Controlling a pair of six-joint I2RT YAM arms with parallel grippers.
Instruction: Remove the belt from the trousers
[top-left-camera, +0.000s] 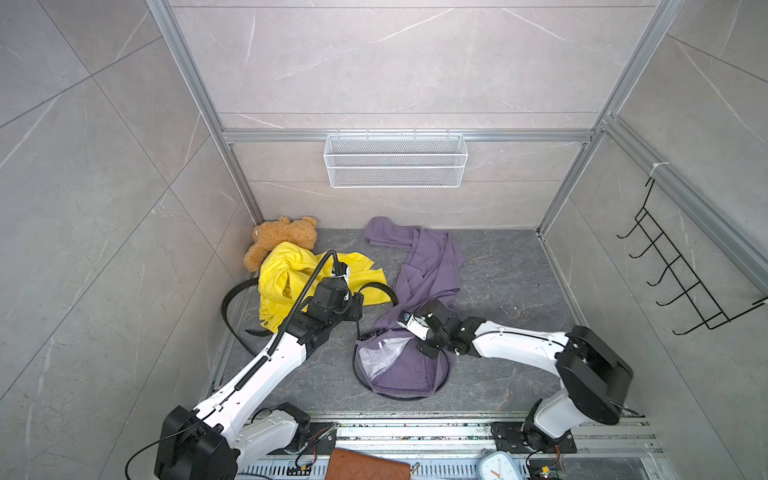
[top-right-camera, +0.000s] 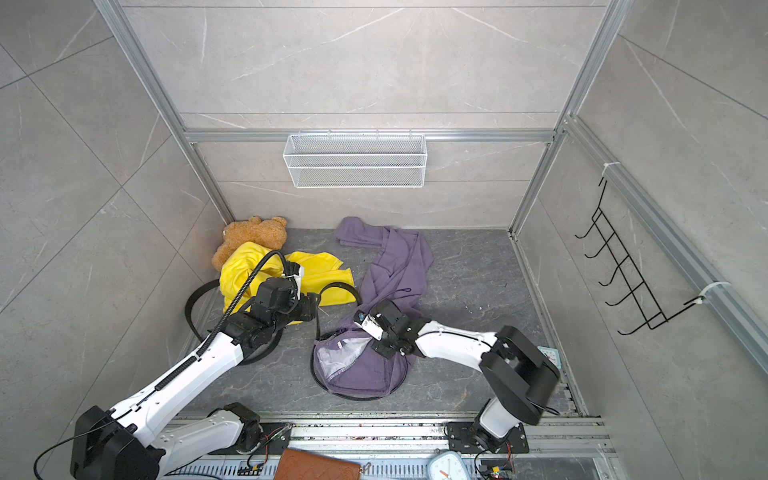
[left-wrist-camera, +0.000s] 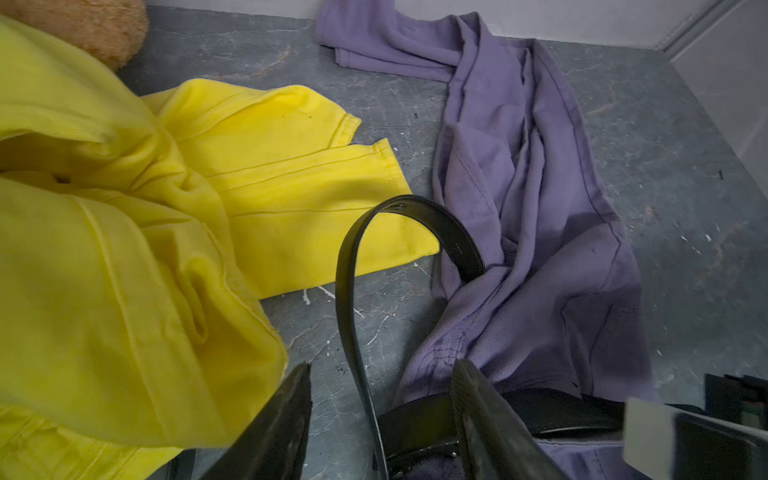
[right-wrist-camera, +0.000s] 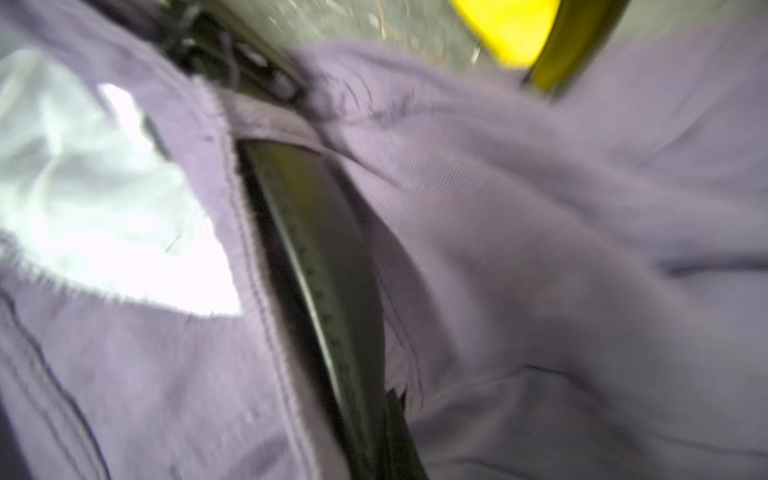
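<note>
Belt (left-wrist-camera: 344, 282), black leather, runs round the waistband of the purple trousers (top-left-camera: 428, 266), which lie on the dark bench (top-left-camera: 519, 291) about the middle, a touch to the right. The waist end is on the near side, bunched open so the white pocket lining (top-left-camera: 382, 353) shows. The legs trail away toward the far wall. On the left of the waistband a free length of the strap stands up in an arch. Its far end dips under a fold of purple cloth just beside the yellow garment (top-left-camera: 282, 278).

Reaching in from the near left, the left arm (top-left-camera: 266, 365) has its wrist over the near edge of the yellow garment. The left jaws stand well apart, and the free strap passes through the gap with neither finger closed on it.

From the near right, the right arm (top-left-camera: 519, 338) comes down at the right side of the waistband. The right jaws are closed tight. The wrist view there is blurred, all purple cloth with the strap lying in a fold, so I cannot tell whether they pinch cloth, strap or nothing.

Over on the left, a second black belt (top-left-camera: 226, 299) loops out from the yellow garment toward the left wall. A brown teddy bear (top-left-camera: 282, 237) sits in the far-left corner, touching the garment. A white wire basket (top-left-camera: 395, 160) hangs on the far wall and a black hook rack (top-left-camera: 673, 274) on the right wall.
</note>
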